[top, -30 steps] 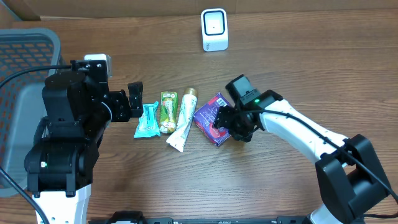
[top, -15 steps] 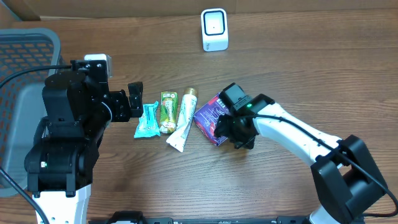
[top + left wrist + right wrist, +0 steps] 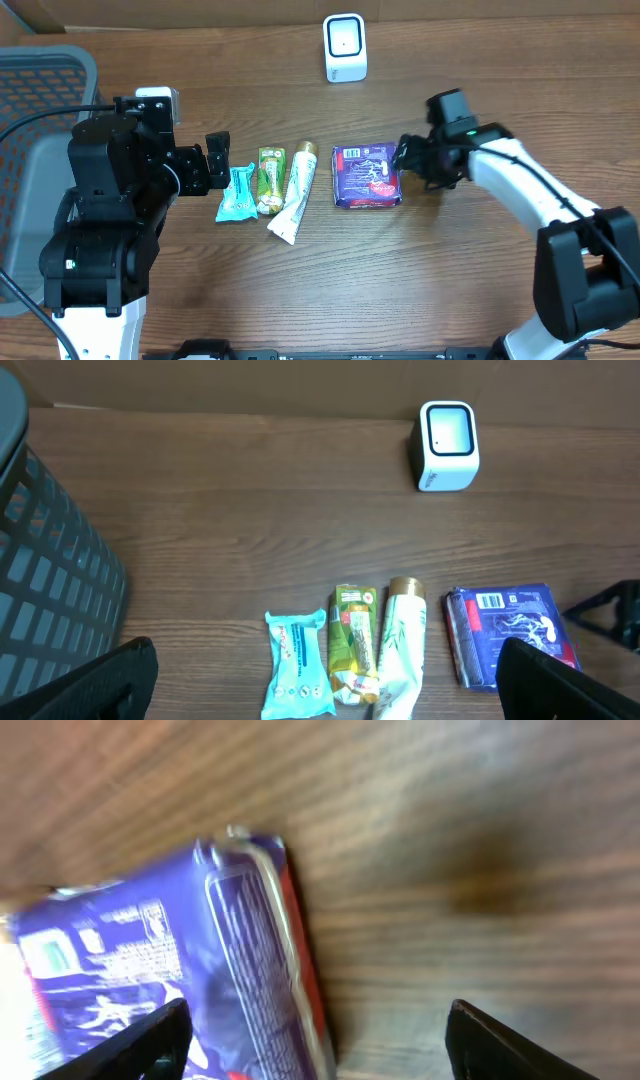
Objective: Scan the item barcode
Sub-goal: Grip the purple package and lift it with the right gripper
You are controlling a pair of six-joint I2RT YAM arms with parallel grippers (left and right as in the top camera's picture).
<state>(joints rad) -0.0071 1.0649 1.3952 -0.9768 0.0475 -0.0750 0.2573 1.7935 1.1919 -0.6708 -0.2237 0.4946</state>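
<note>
Overhead view places the purple snack packet (image 3: pixel 367 176) flat on the table (image 3: pixel 470 300), well apart from the white scanner (image 3: pixel 345 47) and just beside the right gripper (image 3: pixel 408 160). That gripper's jaws stand wide with nothing clamped. The left gripper (image 3: pixel 217 158) is likewise spread wide and empty, near the teal sachet (image 3: pixel 237 193).

Risk 1: the packet is thick, glossy and flat on the wood. A pinch on its edge is likely to slip or crumple the film.

Risk 2: the barcode (image 3: pixel 348 154) occupies one corner of the upper face. A grip covering that corner, or a lift turning it away from the scanner, would probably yield no read.

Appearance: rectangular purple wrapper, red trim, white print. The right wrist view shows a raised seam.
</note>
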